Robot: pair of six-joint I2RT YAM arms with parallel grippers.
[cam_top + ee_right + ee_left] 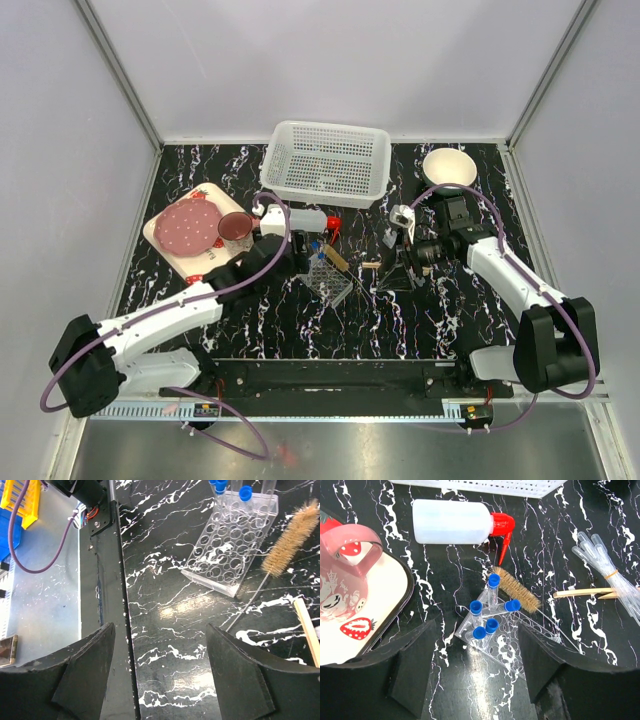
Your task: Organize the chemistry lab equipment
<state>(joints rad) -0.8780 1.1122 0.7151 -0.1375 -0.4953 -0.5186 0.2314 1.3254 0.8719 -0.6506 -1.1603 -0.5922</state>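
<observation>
Left gripper [472, 635], lower edge of its wrist view: fingers spread, nothing held, the tube rack [506, 632] showing between them with five blue-capped test tubes [492, 582] at its far end. The right gripper [159, 630] is likewise spread and empty. Beyond, loose on the table [420, 320]: brush [517, 590] centre, wooden sticks [585, 594] and banded pipettes [602, 562] at right, red-capped bottle [450, 522] on its side at top, and the white basket [328, 162] apparently empty, so this is judged an early stage with most sorting left; legible writing: none.
</observation>
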